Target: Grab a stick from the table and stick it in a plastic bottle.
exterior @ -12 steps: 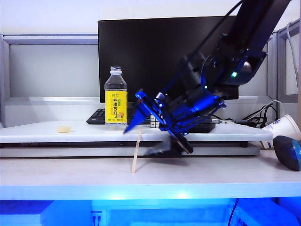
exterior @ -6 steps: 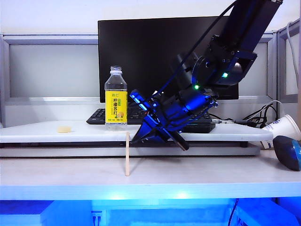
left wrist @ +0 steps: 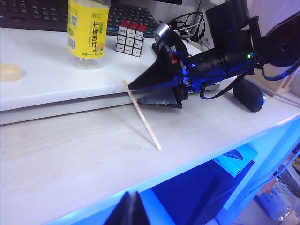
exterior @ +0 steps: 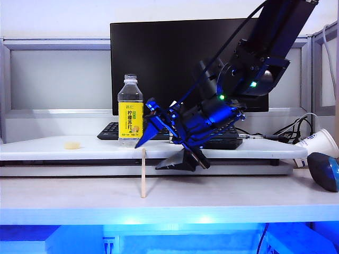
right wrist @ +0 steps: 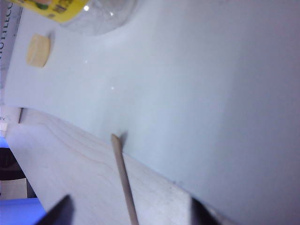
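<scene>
The stick (exterior: 143,173) leans on the shelf edge, lower end on the table (exterior: 63,198), upper end against the raised white board, its long axis near upright in the exterior view. The right gripper (exterior: 151,153) is just right of the stick's top, jaws spread wide, nothing held, the stick standing between them in the right wrist view. The left gripper (left wrist: 129,210) is well back at the near edge; it is shut on nothing. The plastic bottle (exterior: 130,110) stands on the shelf behind, slightly left.

Bright, even room light falls on the pale desk (exterior: 79,198); a blue glow spreads below its front edge. The right wrist view is soft, with the bottle (right wrist: 84,14) blurred and glinting.
</scene>
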